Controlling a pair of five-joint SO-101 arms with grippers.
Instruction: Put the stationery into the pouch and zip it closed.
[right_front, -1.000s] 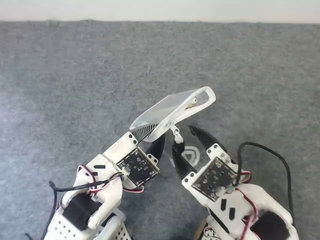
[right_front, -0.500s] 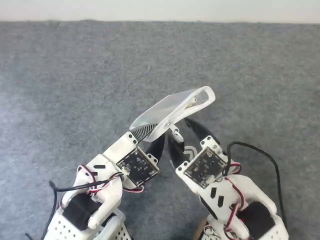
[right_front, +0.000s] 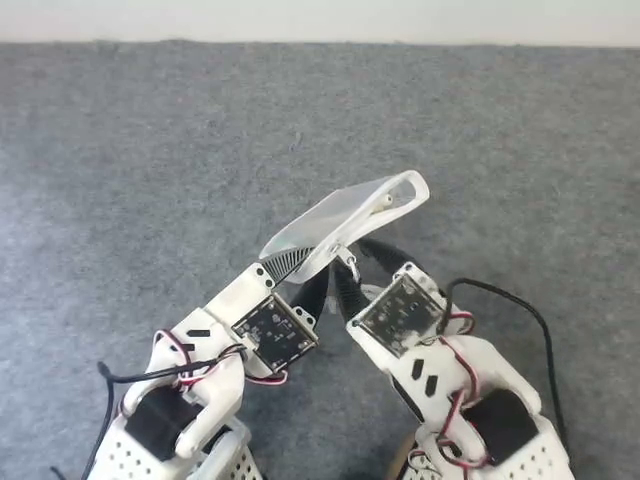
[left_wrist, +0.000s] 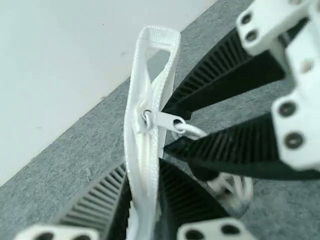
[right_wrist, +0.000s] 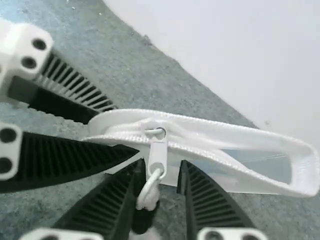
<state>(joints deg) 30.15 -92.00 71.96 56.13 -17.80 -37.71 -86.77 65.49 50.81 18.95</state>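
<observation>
While left fingers (left_wrist: 97, 207) pinch pouch (right_front: 340, 218), zipper pull (right_wrist: 157, 152) between right fingers (right_wrist: 212, 202)

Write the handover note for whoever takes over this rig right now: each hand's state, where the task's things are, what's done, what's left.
Left hand: shut on the zipper end of the pouch, holding it tilted up off the table.
Right hand: open, straddling the zipper pull, not gripping it.
Done: pouch is raised and steadied; its contents can't be made out.
Left: close on the pull and draw it along the gaping mouth to zip the pouch shut.
</observation>
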